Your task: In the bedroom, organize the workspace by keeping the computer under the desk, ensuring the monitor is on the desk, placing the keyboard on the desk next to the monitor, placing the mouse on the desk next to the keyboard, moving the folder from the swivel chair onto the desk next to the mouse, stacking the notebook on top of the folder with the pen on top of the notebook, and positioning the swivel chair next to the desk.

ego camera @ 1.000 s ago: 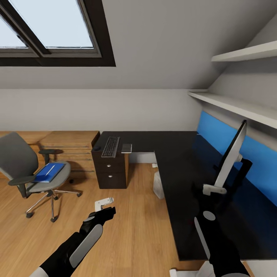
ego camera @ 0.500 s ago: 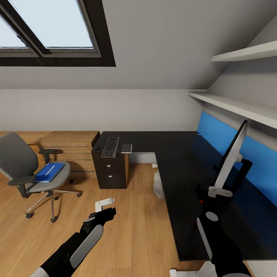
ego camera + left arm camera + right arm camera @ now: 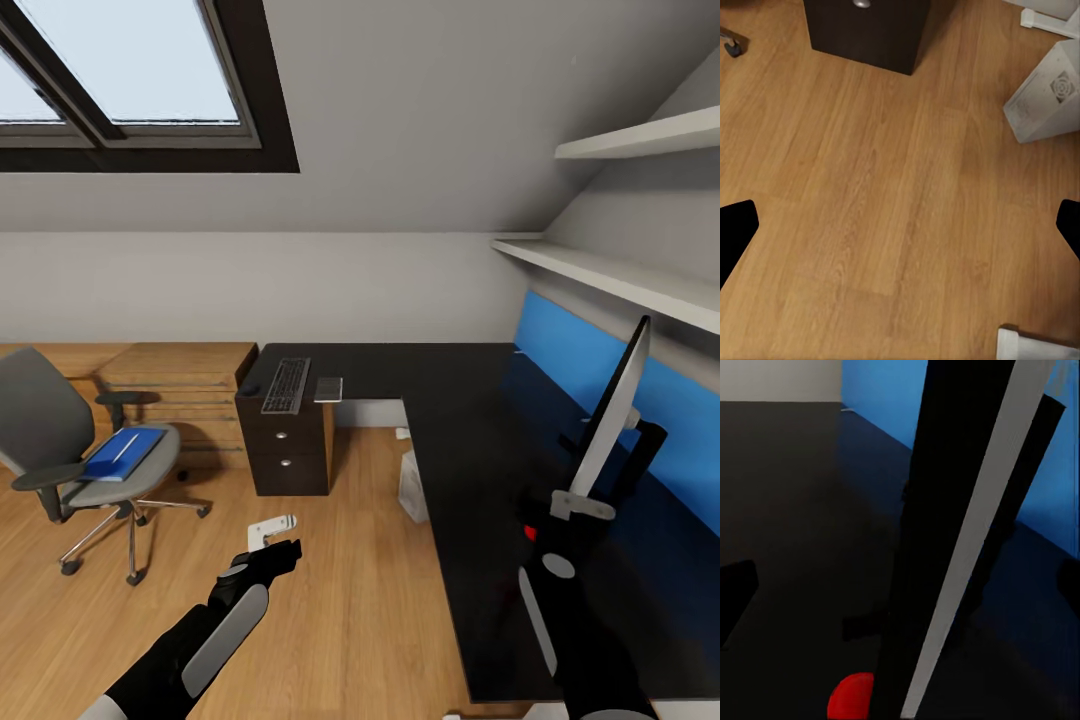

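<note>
Nearest to me, my left gripper [image 3: 272,537] hangs over the light wood plank floor [image 3: 340,620], jaws spread wide and holding nothing; from its wrist camera I see the dark fingertips [image 3: 735,232] at either edge with bare boards between them. My right gripper [image 3: 575,508] sits low over the desk [image 3: 470,440] right at the monitor [image 3: 612,415]. Its black fingers are spread wide on either side of the screen, not touching it.

The monitor is on the desk, a thin flat black panel seen almost edge-on and leaning, with a pale rim [image 3: 971,547] and a red dot [image 3: 853,696] at its lower corner. The desk top is smooth, glossy black and L-shaped.

Under the desk stands the computer [image 3: 413,487], a boxy grey-white tower [image 3: 1044,96]. To my left the swivel chair [image 3: 70,445], grey cloth on a chrome star base, stands well apart from the desk with the flat blue folder [image 3: 124,453] on its seat.

Farther on, the black drawers [image 3: 288,448] with round silver knobs carry the keyboard [image 3: 287,383]; a small dark mouse [image 3: 250,388] lies just beside it, and a notebook [image 3: 328,389] on its other side.

Behind are a blue panel [image 3: 600,395], white shelves [image 3: 610,275], sloped grey walls and a dark-framed skylight [image 3: 140,90].
</note>
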{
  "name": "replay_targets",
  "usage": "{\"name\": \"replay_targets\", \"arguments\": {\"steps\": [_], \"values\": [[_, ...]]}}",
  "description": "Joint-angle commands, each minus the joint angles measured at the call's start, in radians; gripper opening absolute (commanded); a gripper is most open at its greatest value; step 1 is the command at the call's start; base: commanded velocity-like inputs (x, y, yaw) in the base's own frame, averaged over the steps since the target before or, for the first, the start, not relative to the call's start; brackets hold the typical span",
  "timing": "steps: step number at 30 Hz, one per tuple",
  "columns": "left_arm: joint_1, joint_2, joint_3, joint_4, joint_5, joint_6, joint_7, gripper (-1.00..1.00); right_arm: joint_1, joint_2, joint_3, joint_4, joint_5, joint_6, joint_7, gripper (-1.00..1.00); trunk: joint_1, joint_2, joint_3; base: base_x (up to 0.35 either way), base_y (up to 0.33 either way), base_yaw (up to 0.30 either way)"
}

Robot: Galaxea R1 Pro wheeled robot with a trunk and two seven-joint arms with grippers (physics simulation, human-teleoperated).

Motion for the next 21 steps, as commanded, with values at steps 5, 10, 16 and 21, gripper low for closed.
{"name": "replay_targets", "arguments": {"steps": [5,10,16,21], "values": [[-0.002,0.001,-0.004,-0.002,0.005,0.002,0.008,1.00,-0.002,-0.002,-0.028,0.006,0.010,0.012,-0.002,1.00,0.001,-0.002,-0.002,0.000,0.000,0.000],[-0.001,0.000,-0.004,-0.002,0.005,0.002,0.008,1.00,-0.003,-0.014,-0.035,0.008,0.010,0.014,-0.002,1.00,0.001,-0.002,-0.002,0.000,0.000,0.000],[-0.001,0.000,-0.004,-0.002,0.005,0.002,0.007,1.00,-0.006,-0.019,-0.055,0.041,0.010,0.013,-0.002,1.00,0.001,-0.002,-0.002,0.000,0.000,0.000],[-0.001,0.000,-0.004,-0.002,0.005,0.002,0.007,1.00,-0.008,-0.023,-0.060,0.066,0.010,0.013,-0.001,1.00,0.001,-0.002,-0.002,0.000,0.000,0.000]]}}
